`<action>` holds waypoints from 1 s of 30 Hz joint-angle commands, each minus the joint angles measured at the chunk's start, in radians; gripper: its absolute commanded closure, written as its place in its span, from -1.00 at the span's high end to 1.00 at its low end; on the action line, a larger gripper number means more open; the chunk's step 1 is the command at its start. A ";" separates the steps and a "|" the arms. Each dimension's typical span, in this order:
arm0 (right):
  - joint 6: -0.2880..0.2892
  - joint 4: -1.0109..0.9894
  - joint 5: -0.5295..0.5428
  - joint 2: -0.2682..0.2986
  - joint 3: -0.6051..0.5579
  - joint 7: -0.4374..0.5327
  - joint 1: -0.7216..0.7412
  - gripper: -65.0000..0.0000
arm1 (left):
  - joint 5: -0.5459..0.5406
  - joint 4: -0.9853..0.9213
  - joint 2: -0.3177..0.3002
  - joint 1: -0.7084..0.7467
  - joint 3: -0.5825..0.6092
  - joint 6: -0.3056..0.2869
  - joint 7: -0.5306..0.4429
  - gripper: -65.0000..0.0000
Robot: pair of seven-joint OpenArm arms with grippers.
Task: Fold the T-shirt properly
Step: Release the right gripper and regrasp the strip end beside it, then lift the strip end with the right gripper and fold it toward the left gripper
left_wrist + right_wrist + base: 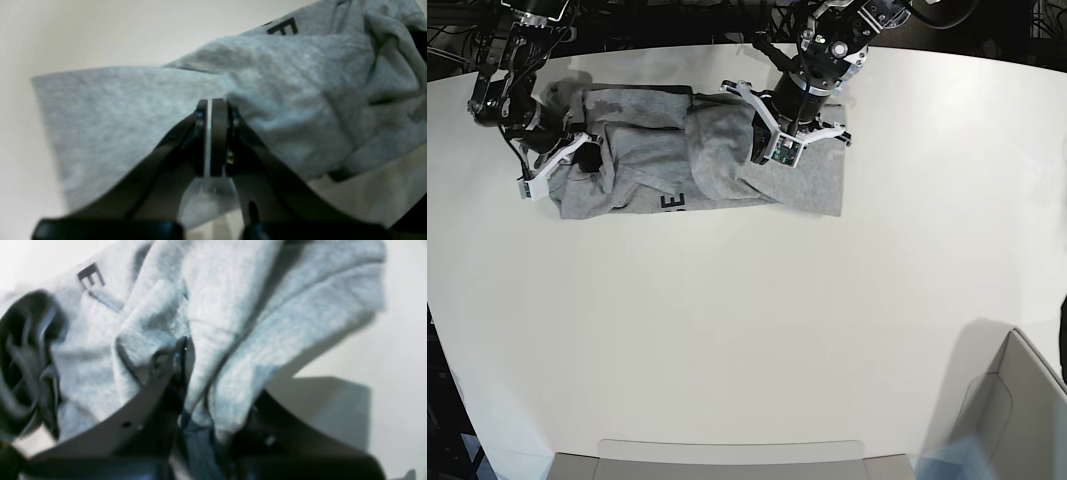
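T-shirt (697, 165) lies at far edge of desk (747, 330), long axis running left–right in base view, part-folded into a narrow band. Grey heather, rumpled; black letters peek at near edge and in both wrist views. Left gripper (213, 110) sits over the middle-right of the band, shut but empty above the cloth. Right gripper (181, 353) at opposite end, by sleeve/collar bunch, jaws closed w/ cloth between. Each arm has its own end; next fold likely turns on this.
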 commanded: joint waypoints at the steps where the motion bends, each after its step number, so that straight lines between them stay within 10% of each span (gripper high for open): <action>1: -0.008 -0.009 -0.020 0.039 0.036 0.016 0.026 -1.00 | 0.009 0.049 0.000 0.009 -0.008 -0.001 -0.028 -0.94; 16: -0.344 0.342 -0.149 0.116 -0.099 0.066 -0.072 -1.00 | 0.009 0.091 -0.001 0.028 -0.010 -0.001 -0.027 -0.94; 30: -0.361 0.595 -0.545 -0.042 -0.389 -0.015 -0.022 -1.00 | 0.009 0.091 -0.003 0.085 -0.097 -0.001 0.061 -0.94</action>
